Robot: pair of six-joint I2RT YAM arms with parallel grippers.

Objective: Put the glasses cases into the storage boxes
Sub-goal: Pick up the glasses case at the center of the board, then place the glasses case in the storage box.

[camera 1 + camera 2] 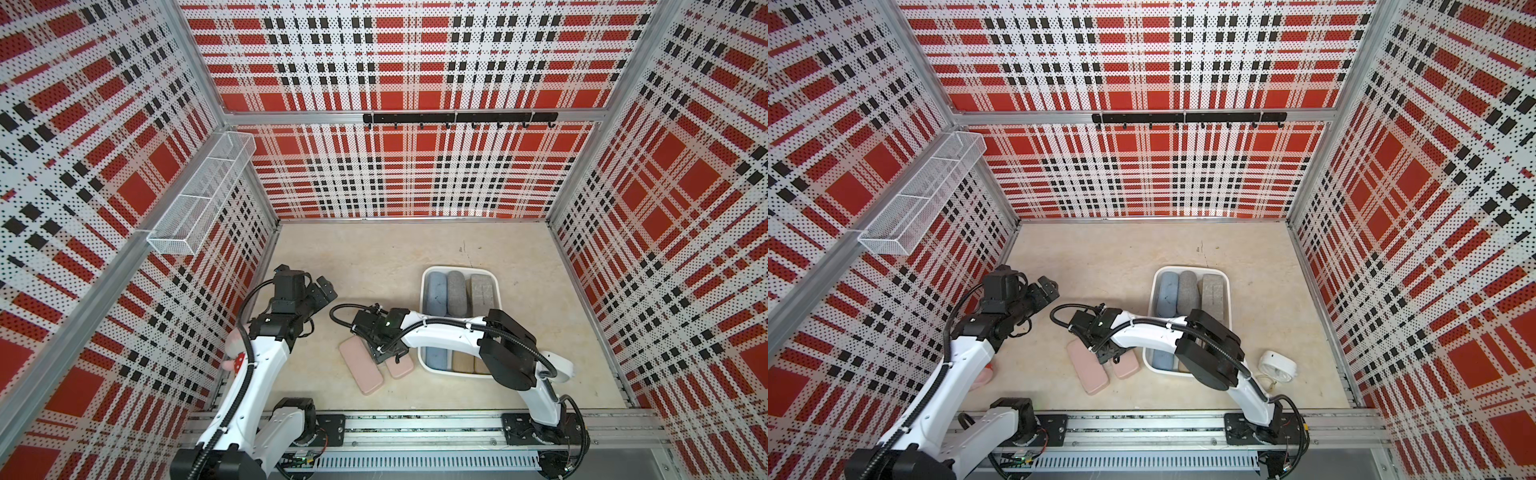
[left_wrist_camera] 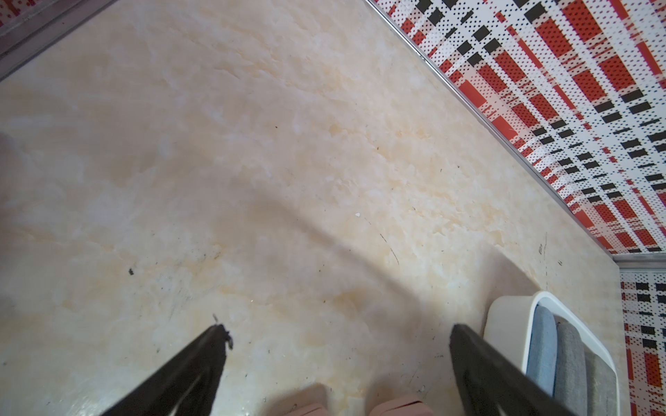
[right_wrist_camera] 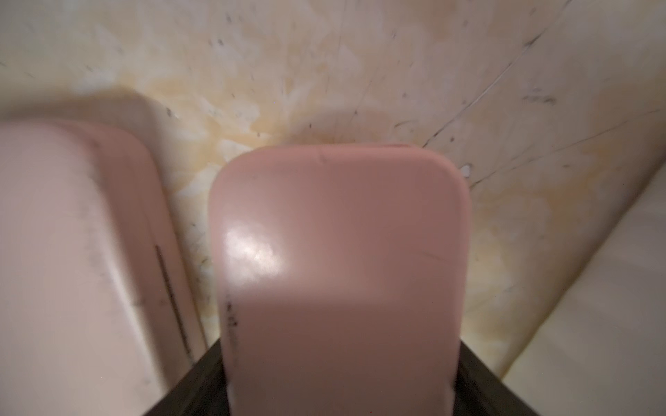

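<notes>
The right gripper (image 1: 388,355) is low over the beige marble-patterned tabletop (image 1: 374,257), just beside the near left corner of the shallow white plastic rectangular tray (image 1: 423,299). In the right wrist view its black fingers (image 3: 201,378) sit against both long sides of a flat pink rounded-corner glasses case (image 3: 338,252) with no gap showing, so the jaws are clamped on it. Whether this case is clear of the table I cannot tell. In both top views only its near end (image 1: 401,368) shows from under the gripper.

A second flat pink glasses case (image 1: 360,371) lies on the table just to the left, close alongside the held one and angled.

Inside the tray, the far row holds a rounded blue fabric case (image 1: 436,295), a rounded grey fabric case (image 1: 456,293) and a flat grey rectangular case (image 1: 483,293), side by side. The near row, partly hidden by the right arm, shows another blue fabric case (image 1: 435,358) and a tan case (image 1: 463,362).

The left gripper (image 2: 337,327) hangs above the table, left of the tray, its jaws wide apart.

A pink plush toy (image 1: 232,353) peeks from behind the left arm; a white round device (image 1: 1277,368) sits right of the tray.
</notes>
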